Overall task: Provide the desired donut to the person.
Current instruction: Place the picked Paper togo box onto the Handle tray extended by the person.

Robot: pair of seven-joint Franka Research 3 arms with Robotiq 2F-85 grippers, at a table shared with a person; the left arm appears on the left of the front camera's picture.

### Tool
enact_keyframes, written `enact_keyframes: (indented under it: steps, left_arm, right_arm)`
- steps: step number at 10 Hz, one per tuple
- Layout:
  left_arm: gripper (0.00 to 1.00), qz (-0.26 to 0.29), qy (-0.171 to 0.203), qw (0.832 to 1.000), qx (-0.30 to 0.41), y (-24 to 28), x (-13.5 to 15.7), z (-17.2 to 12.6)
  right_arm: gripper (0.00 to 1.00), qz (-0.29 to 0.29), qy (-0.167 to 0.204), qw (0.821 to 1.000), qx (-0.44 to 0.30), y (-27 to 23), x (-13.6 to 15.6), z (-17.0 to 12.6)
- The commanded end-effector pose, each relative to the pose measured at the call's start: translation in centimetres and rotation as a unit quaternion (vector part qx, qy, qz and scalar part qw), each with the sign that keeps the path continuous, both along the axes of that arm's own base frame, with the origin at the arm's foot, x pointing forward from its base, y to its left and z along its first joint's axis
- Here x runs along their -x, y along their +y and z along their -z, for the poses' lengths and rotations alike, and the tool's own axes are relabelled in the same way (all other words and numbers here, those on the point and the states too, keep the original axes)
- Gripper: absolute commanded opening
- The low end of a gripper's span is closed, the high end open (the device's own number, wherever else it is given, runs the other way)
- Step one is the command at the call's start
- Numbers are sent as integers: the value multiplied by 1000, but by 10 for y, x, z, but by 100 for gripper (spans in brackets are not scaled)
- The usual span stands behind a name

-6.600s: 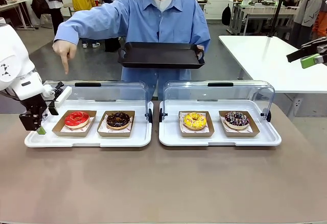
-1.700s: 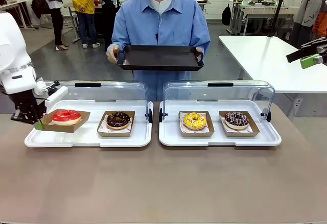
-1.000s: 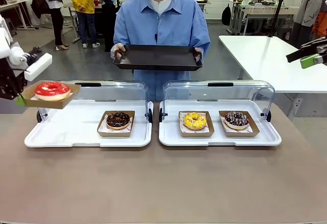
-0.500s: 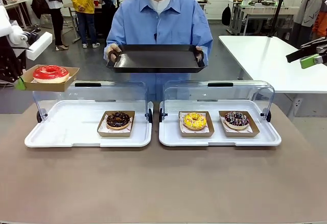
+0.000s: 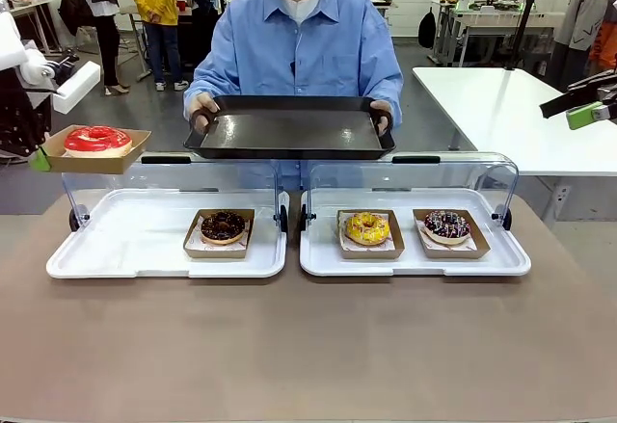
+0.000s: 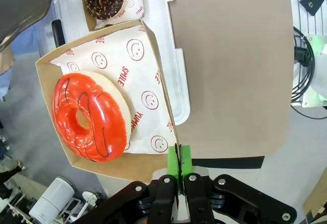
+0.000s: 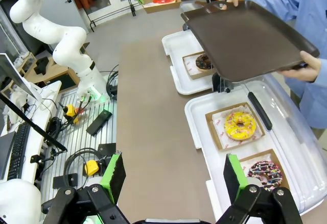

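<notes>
- Since the earlier front views, the carton (image 5: 108,164) has come up off the white serving tray (image 5: 145,254). The person (image 5: 308,47) has brought the black tray (image 5: 289,132) lower and nearer the robot.
- The red donut (image 5: 96,139) sits in that carton, in the air well to the left of the black tray and at about its height.
- The left gripper (image 6: 179,155) has its jaws pressed together on one thin cardboard edge of the carton, near a corner. The right gripper (image 7: 173,169) hangs off to the right of the black tray with its jaws spread and nothing between them.
- Risk: with a single-edge pinch, the carton may sag or twist during the swing, and the donut could then slide toward the low side.
- Risk: the clear lid (image 5: 169,177) stands just below the black tray's near rim, so a low approach could clip it.
- Risk: the black tray is hand-held, so it may shift as the carton lands.
- Writing: the paper liner (image 6: 145,89) under the donut carries red smiley faces and the word "SMILE". A second word looks like "YUMMY".
</notes>
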State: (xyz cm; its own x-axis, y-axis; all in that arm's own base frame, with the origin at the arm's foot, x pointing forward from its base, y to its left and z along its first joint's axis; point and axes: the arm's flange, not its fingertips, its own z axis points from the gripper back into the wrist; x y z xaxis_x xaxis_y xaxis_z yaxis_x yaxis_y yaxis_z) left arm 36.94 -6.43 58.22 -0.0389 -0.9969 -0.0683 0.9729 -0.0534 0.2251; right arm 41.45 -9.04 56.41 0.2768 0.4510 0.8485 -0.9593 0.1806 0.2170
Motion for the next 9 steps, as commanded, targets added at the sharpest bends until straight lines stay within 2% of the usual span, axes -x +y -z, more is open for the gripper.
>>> enact_keyframes:
  steps: [1,9]
  left_arm:
    - [0,-2,-5,1000,-3,0,3,-2]
    - [1,1,-1,1000,1,0,1,-1]
  right_arm:
    - [100,-1,-2,1000,-3,1,0,0]
    - [100,-1,-2,1000,-3,1,0,0]
